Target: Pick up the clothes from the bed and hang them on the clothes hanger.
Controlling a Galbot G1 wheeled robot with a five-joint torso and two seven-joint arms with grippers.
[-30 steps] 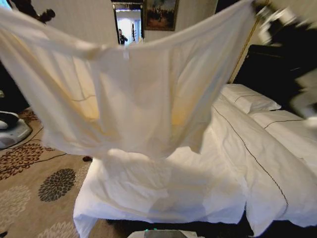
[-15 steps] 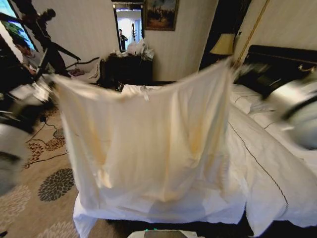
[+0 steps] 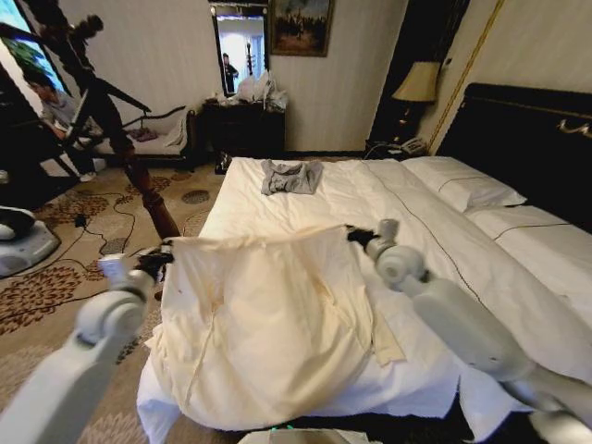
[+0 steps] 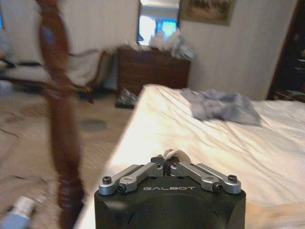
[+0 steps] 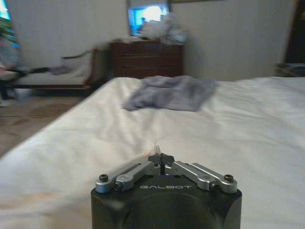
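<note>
On the bed (image 3: 435, 199), one cream shirt (image 3: 268, 324), two pincers, left (image 3: 159, 260), right (image 3: 355, 236), each clenched on its top edge.

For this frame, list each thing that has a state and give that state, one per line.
cream shirt: held up by its top edge, lower part resting on the bed's foot end, hem draping over the edge.
left gripper: shut on the shirt's corner.
right gripper: shut on the other corner.
grey garment: crumpled, lying near the bed's far edge.
bed: made, white sheets.

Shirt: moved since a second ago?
Yes. The shirt has dropped from up in front of the picture frame onto the bed, both grippers pinching it.
</note>
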